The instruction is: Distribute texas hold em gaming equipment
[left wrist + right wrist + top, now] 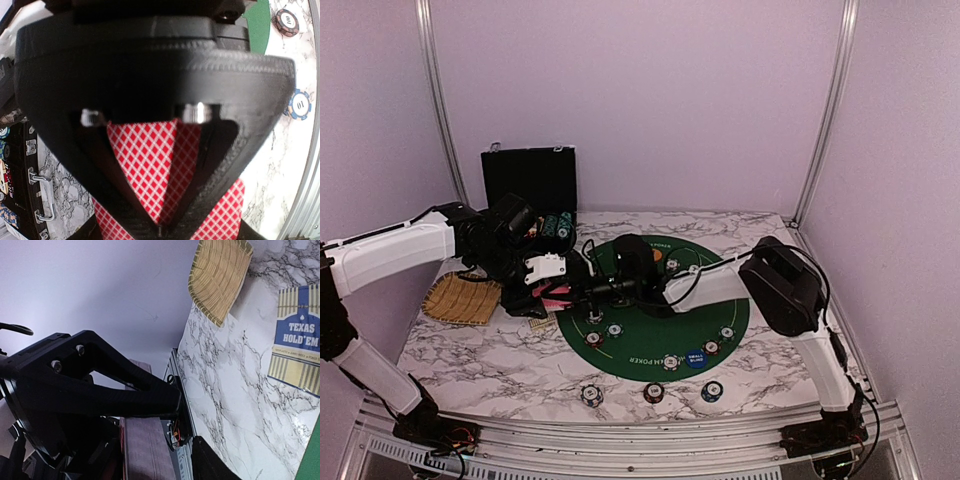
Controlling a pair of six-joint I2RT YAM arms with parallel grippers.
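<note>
1. Lilac walls close in a marble table [490,355]; a round green mat [650,330] lies at its centre, with a straw tray [460,298] at the mat's 9 o'clock.
2. The left gripper [160,227] is clamped on the red-backed playing cards [145,160], held above the mat's 9 o'clock rim; the right gripper [185,422] comes in from 3 o'clock, its jaws apart astride the deck's edge, one finger seemingly against it and the other clear.
3. If the right fingers close on several cards, or the left lets go too early, the deck could fan out and spill; grippers this close could also knock together.
4. Poker chips [592,394] lie from 5 to 7 o'clock, the blue disc [695,358] at 5, the orange disc [658,256] at 12; the right forearm crosses the mat, so a low sweep could scatter them.
</note>
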